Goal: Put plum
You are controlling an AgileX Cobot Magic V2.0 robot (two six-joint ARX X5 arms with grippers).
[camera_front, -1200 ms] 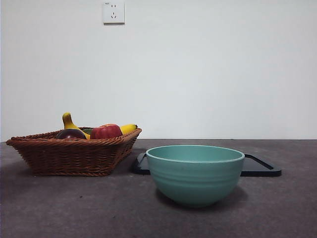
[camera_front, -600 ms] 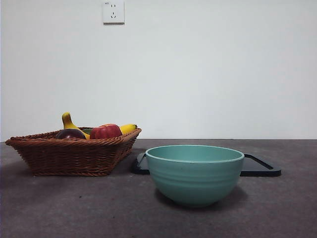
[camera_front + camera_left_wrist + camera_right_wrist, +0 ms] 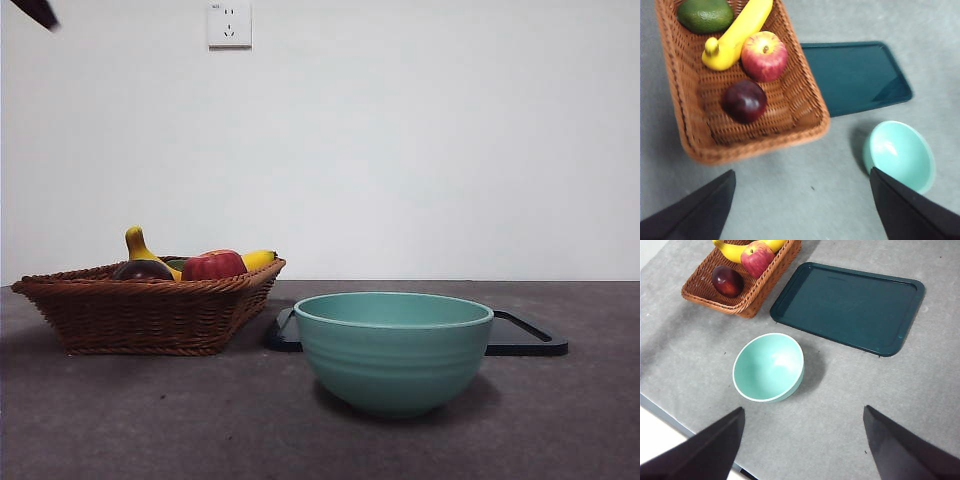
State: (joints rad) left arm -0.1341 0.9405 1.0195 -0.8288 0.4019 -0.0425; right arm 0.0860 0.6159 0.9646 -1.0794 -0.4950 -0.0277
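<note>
The plum point(image 3: 143, 270), dark maroon and glossy, lies in the wicker basket point(image 3: 150, 315) at the left of the table. In the left wrist view the plum point(image 3: 744, 101) rests near the basket's closer end. My left gripper point(image 3: 800, 210) hangs high above the table beside the basket, jaws wide open and empty. The right wrist view shows the plum point(image 3: 727, 281) far off in the basket. My right gripper point(image 3: 802, 450) hovers high above the table near the teal bowl, open and holding nothing. A black arm tip point(image 3: 35, 12) shows at the front view's top left corner.
A red apple point(image 3: 764, 56), a banana point(image 3: 737, 32) and a green avocado point(image 3: 705, 15) share the basket with the plum. A teal bowl point(image 3: 393, 350) stands in front of a dark green tray point(image 3: 847, 305), right of the basket.
A black arm tip has come into the top left corner of the front view. The basket, fruit, bowl and tray have not moved.
</note>
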